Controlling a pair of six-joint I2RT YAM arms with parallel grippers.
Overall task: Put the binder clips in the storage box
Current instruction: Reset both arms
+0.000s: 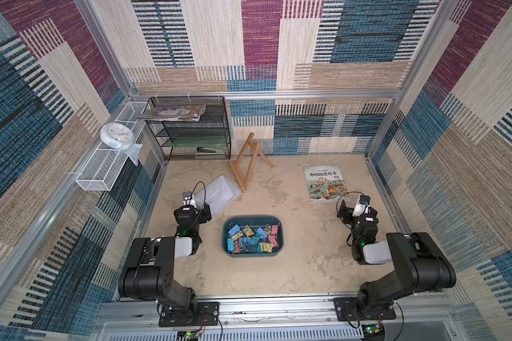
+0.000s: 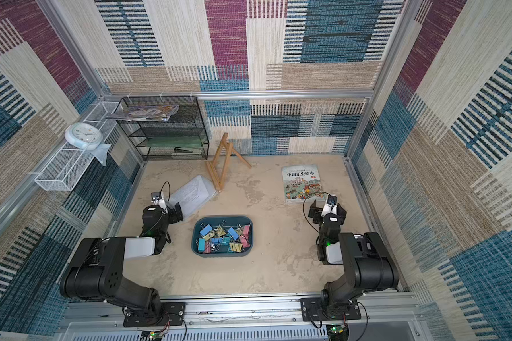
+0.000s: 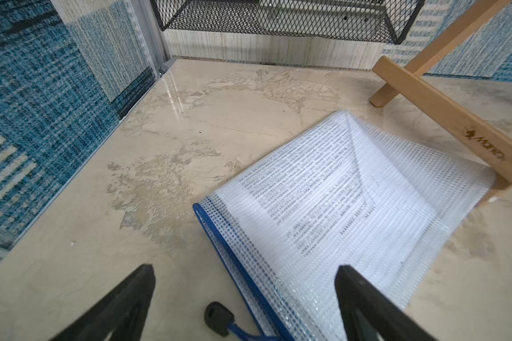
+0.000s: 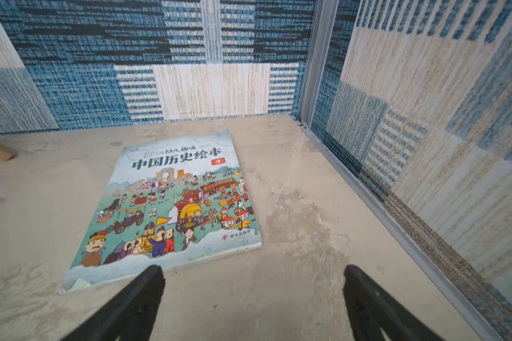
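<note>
The storage box (image 1: 250,255) (image 2: 219,255), a shallow dark teal tray, sits in the middle of the table in both top views. Several binder clips (image 1: 250,236) (image 2: 223,237) in pink, yellow, teal and blue lie heaped inside it. I see no clip loose on the table. My left gripper (image 1: 205,212) (image 2: 178,212) (image 3: 246,267) stands open and empty to the left of the box, over the corner of a mesh pouch. Off to the box's right, my right gripper (image 1: 356,211) (image 2: 328,210) (image 4: 254,267) is open and empty above bare table, just in front of a picture book.
A clear mesh zip pouch (image 1: 216,193) (image 3: 352,200) with a printed sheet lies back left, touching a wooden easel (image 1: 247,165). A picture book (image 1: 325,183) (image 4: 175,206) lies back right. A black wire rack (image 1: 189,130) stands at the back wall; a white basket (image 1: 101,171) with a clock (image 1: 116,135) hangs on the left wall.
</note>
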